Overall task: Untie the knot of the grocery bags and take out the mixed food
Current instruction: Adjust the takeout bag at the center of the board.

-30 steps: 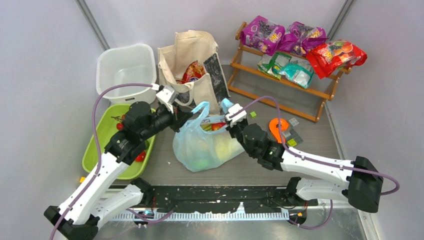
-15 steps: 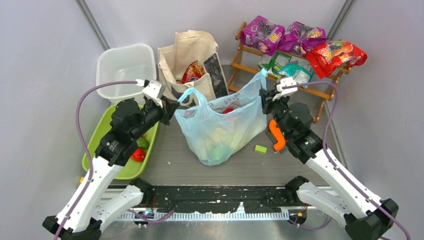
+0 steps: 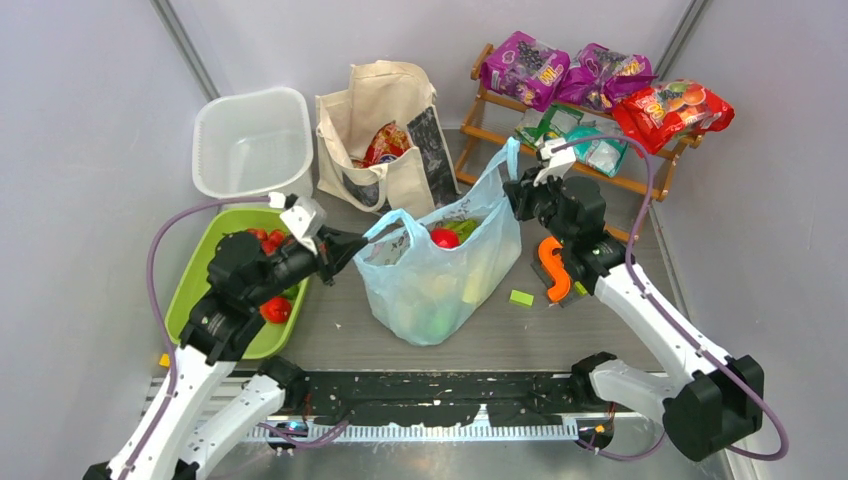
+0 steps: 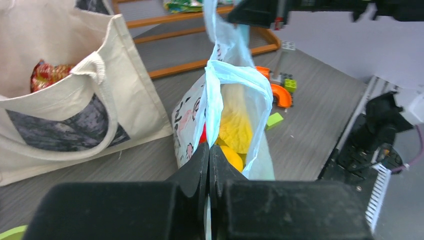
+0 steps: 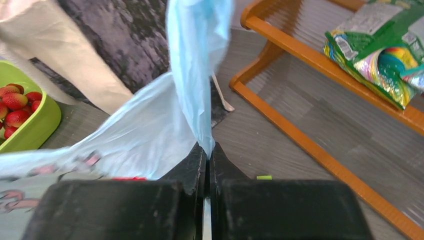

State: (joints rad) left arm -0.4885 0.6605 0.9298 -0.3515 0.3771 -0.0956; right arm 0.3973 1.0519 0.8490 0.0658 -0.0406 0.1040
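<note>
My left gripper (image 3: pixel 360 243) is clamped shut on the left handle (image 3: pixel 392 220) of the light-blue bag (image 3: pixel 440 290). My right gripper (image 3: pixel 516 188) is pinched shut on the right handle (image 3: pixel 508 158), pulled up at the bag's far right corner. The two handles are well apart, so the bag's mouth gapes between my arms. Inside the bag lie a red fruit (image 3: pixel 445 237) and green stalks (image 3: pixel 466 228) near the top. A yellow vegetable (image 4: pixel 235 131) sits lower down, half veiled by the thin plastic in my left wrist view.

Just behind the bag stands the canvas tote (image 3: pixel 385 110) with a red snack packet (image 3: pixel 386 143) in it, close to my left fingers. Left of the bag is the green tray (image 3: pixel 200 285) holding red fruits (image 3: pixel 276 310), partly under my left arm. Behind and left of the bag is the white tub (image 3: pixel 250 150). Right of the bag an orange piece (image 3: pixel 549 270) lies against my right arm, with a small green block (image 3: pixel 521 297) between it and the bag. Behind the bag on the right, close past my right gripper, is the wooden rack (image 3: pixel 620 182). It carries purple packets (image 3: pixel 525 68), teal-green packets (image 3: pixel 585 145) and a red packet (image 3: pixel 670 108).
</note>
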